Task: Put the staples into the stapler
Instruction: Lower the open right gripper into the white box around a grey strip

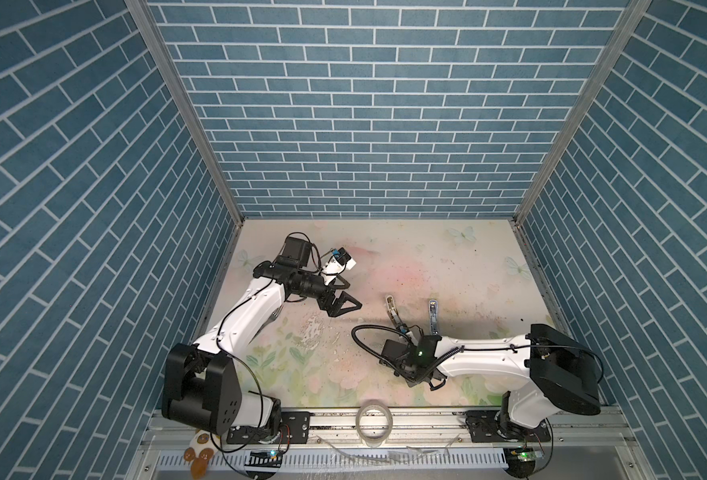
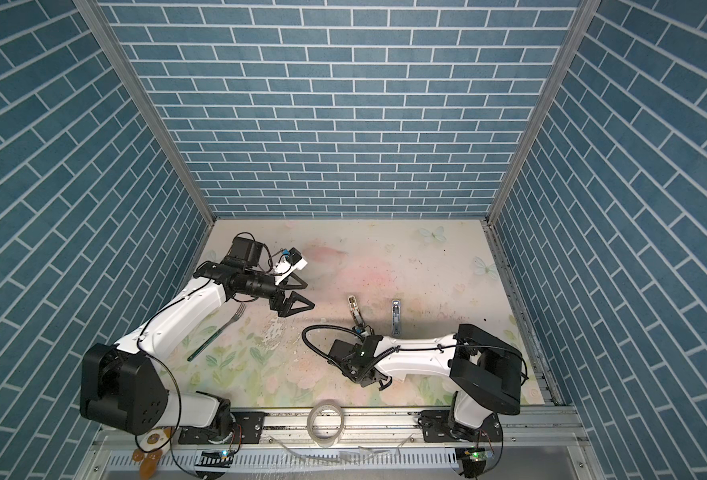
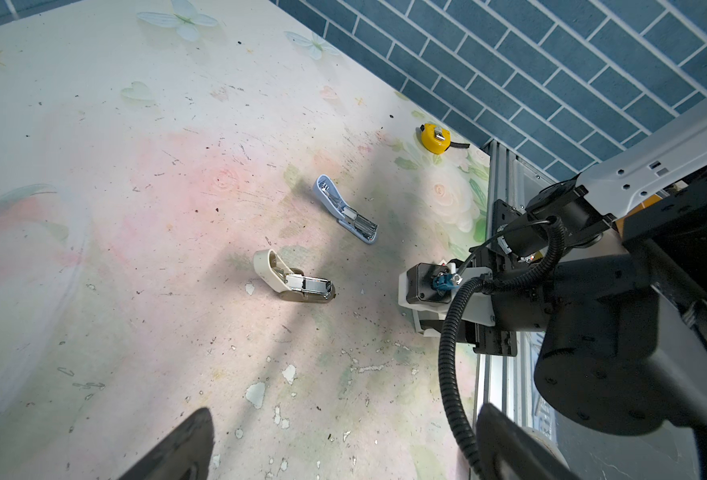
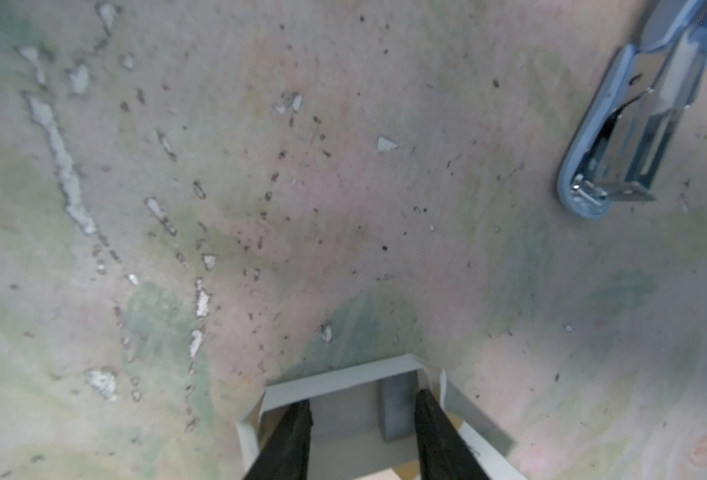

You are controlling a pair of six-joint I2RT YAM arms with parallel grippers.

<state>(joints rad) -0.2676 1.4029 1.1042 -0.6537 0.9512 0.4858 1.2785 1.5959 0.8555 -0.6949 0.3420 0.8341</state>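
The arms' black shoulder blocks sit nearest in both top views. The left arm (image 1: pixel 252 309) reaches over the far left of the flowered table (image 1: pixel 447 257), and the right arm (image 1: pixel 484 353) lies low across its near right. The left gripper (image 1: pixel 353 296) hangs above the table released, jaws spread wide with nothing between them. A clear tape roll (image 1: pixel 374 428) sits on the front rail, and a fork (image 2: pixel 218 328) lies beside the left arm. Near mid-table two staplers lie swung open: the cream stapler (image 1: pixel 392 309) and, to its right, the blue stapler (image 1: pixel 433 318). A yellow tape measure (image 3: pixel 434 137) rests by the brick wall. In the right wrist view the right gripper (image 4: pixel 364 399) grips nothing. Its fingers (image 4: pixel 289 436) stand apart inside the staples' white tray (image 4: pixel 343 376), which lies on the table near the blue stapler, its printed sleeve (image 4: pixel 482 451) alongside. A grey staple strip (image 4: pixel 395 411) lies in the tray just beside one finger, unclamped.
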